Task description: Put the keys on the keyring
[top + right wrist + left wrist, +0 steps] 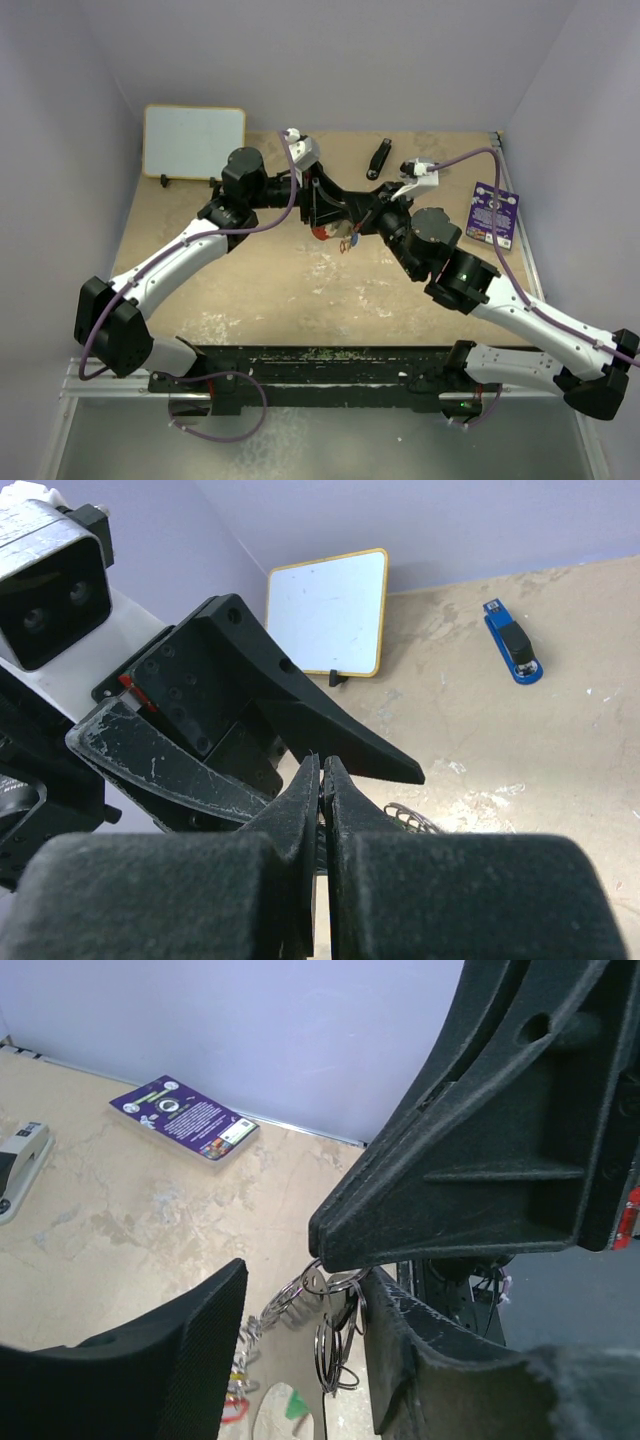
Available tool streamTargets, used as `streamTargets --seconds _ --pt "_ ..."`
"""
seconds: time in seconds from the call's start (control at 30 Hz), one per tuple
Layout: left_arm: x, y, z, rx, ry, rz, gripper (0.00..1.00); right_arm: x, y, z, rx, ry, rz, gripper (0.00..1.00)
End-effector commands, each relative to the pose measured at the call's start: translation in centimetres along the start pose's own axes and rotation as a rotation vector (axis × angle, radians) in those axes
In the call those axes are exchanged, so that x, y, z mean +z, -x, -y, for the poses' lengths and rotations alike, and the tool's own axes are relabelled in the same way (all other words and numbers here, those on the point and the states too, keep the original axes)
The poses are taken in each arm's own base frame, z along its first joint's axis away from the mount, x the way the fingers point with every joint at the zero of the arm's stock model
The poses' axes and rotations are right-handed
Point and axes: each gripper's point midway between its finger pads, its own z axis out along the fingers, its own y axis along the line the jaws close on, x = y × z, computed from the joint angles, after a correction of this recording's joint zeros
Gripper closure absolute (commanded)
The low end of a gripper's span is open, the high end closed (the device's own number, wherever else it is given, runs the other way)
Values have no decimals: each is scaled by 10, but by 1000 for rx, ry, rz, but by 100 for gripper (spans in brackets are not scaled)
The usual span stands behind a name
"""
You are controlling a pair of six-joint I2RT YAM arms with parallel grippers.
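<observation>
Top view, centre: the left gripper (pixel 335 205) and right gripper (pixel 368 215) meet tip to tip over the table (pixel 250 290).
Top view, keyring: the keyring (pixel 325 232), its red fob showing, sits just below the tips, with the keys (pixel 347 240) bunched beside it.
Top view, edges: whiteboard (pixel 195 140) upper left, black stapler (pixel 378 157) top centre, purple card (pixel 492 212) right.
Left wrist view: the left jaws stand apart and grip nothing. Silver rings hang lower centre between them, right under the right gripper's tip. A grey stapler (pixel 20 1160) is at the left edge.
Right wrist view: the right jaws are pressed together at centre, pinching the keyring. A blue stapler (pixel 512 645) lies upper right.
</observation>
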Motion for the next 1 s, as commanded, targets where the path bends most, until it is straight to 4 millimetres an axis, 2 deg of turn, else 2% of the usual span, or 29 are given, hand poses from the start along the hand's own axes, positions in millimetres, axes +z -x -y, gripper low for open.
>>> streamTargets --seconds 0.0,0.17,0.4,0.53,0.97 --pt "-4 19 14 92 -35 52 51 -8 38 -17 86 46 105 100" --pt "-5 19 16 109 -45 54 58 -9 38 -15 93 37 109 100" --pt "-5 17 16 153 -50 48 87 -12 40 -10 117 22 117 100" --pt "-6 19 16 169 -48 52 95 -12 37 -9 120 18 110 100" --pt "-8 22 30 183 -115 60 96 -14 29 -4 143 16 103 100"
